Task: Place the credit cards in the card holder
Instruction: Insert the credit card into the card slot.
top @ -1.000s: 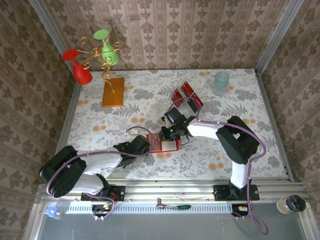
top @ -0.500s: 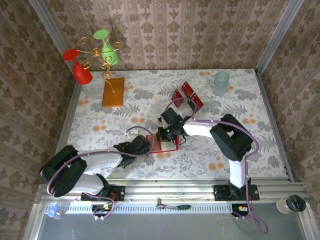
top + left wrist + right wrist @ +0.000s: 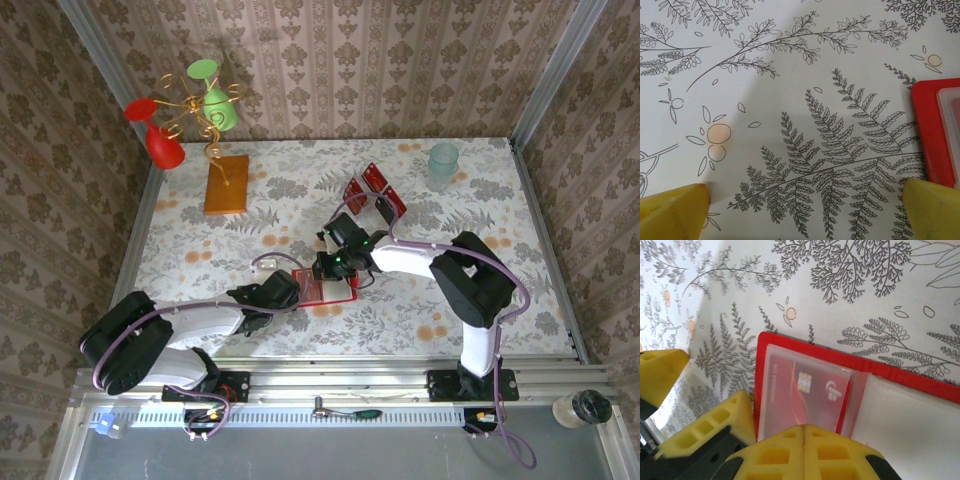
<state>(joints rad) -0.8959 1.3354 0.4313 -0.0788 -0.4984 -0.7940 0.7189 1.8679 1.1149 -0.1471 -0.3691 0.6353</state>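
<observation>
My right fingers (image 3: 790, 455) closed over open card holder (image 3: 880, 371), one card (image 3: 805, 392) in its clear pocket; my left fingers (image 3: 672, 210) wide open beside it.

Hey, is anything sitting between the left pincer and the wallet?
Nothing visible. The open left pincer sits over bare tablecloth, and the wallet lies right beside one fingertip, with no object in the gap.
</observation>
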